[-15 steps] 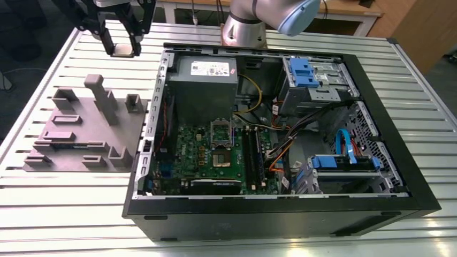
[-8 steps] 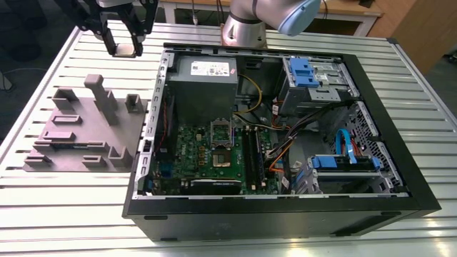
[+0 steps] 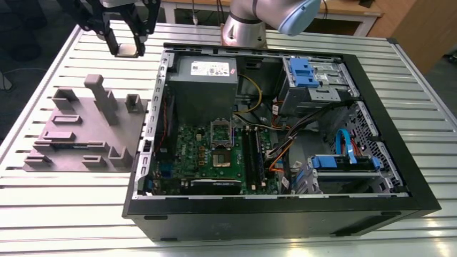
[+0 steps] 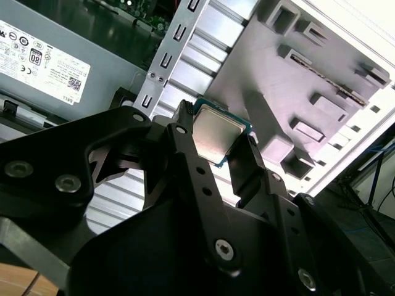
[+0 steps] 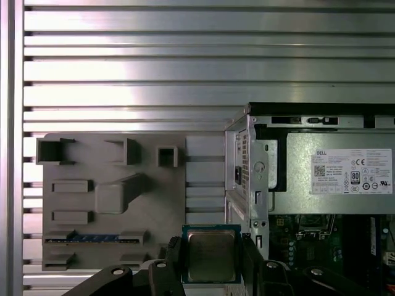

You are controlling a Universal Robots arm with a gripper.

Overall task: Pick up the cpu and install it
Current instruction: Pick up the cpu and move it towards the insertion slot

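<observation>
The cpu [image 3: 127, 50] is a small flat square chip with a silver-grey top and a thin green edge. My gripper [image 3: 128, 49] is shut on it, with one black finger on each side, as both wrist views show: cpu [image 4: 216, 134], cpu [image 5: 211, 254]. It hangs in the air above the slatted table, between the grey plastic fixture [image 3: 85, 128] and the far left corner of the open computer case [image 3: 286, 139]. On the green motherboard [image 3: 207, 155] inside the case lies the socket [image 3: 221, 144] with its metal frame.
A grey power supply box [image 3: 203, 80] fills the case's far left corner. Blue drive brackets [image 3: 303, 72] and cables [image 3: 343, 142] crowd the case's right half. The fixture [image 5: 111, 197] has upright blocks. The arm's base [image 3: 246, 27] stands behind the case.
</observation>
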